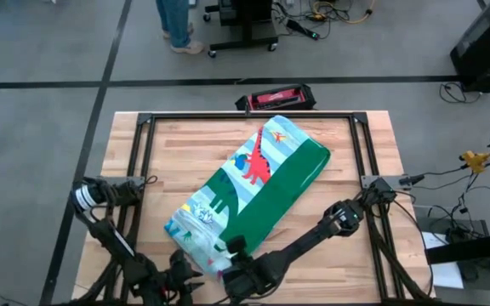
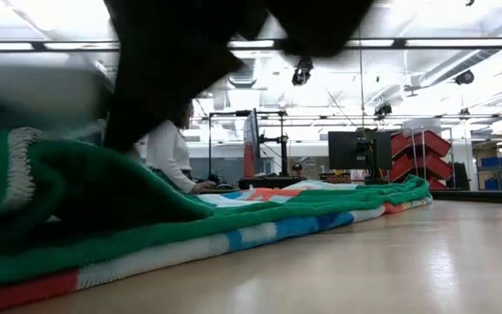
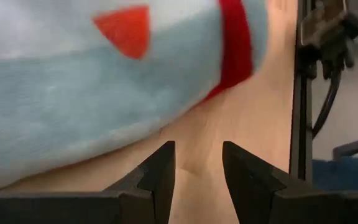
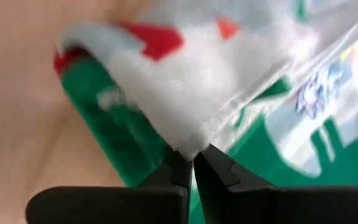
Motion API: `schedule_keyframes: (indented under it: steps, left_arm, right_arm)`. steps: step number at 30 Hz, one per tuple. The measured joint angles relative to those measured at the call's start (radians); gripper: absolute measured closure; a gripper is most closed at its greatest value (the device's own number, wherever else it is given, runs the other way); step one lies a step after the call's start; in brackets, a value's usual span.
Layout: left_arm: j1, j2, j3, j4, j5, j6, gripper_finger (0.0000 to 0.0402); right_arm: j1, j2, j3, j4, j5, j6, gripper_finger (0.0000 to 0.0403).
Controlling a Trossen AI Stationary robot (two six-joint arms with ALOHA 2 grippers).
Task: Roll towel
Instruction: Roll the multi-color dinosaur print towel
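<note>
Starting the roll at the near end: right tool (image 4: 190, 167) clenched on the lifted near corner of the towel (image 1: 262, 183), left tool (image 3: 197, 168) released, empty, just beside that end. Folded long, lying diagonally across the desk (image 1: 347, 255) toward the far side. Next, probably, curl the pinched edge over and onward, keeping it even

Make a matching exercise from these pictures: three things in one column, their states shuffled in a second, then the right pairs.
Things:
1. towel
2. left gripper
3. right gripper

States:
A. shut on a pinch of cloth
B. folded into a long strip, lying slantwise on the table
C. open, holding nothing, over bare wood beside the cloth

Pairs: 1-B, 2-C, 3-A
</note>
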Motion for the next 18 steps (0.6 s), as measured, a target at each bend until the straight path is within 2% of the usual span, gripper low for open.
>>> schedule_keyframes:
  steps: [8,12,14,16,18]
  left_arm:
    - [0.022,0.105,0.003,0.007,-0.045,-0.128,0.0285]
    - [0.022,0.112,0.003,0.010,-0.058,-0.144,0.0285]
    - [0.022,0.112,0.003,0.011,-0.058,-0.144,0.0285]
    - [0.022,0.112,0.002,0.013,-0.065,-0.144,0.0285]
    - [0.022,0.112,0.001,0.014,-0.072,-0.144,0.0285]
  right_arm:
    - [0.000,0.000,0.005,0.191,-0.009,-0.106,0.0403]
    - [0.000,0.000,0.006,0.328,-0.087,-0.143,0.0403]
    - [-0.001,0.000,0.006,0.405,-0.163,-0.149,0.0403]
    - [-0.001,0.000,0.007,0.439,-0.248,-0.149,0.0403]
    - [0.000,0.000,0.007,0.420,-0.270,-0.149,0.0403]
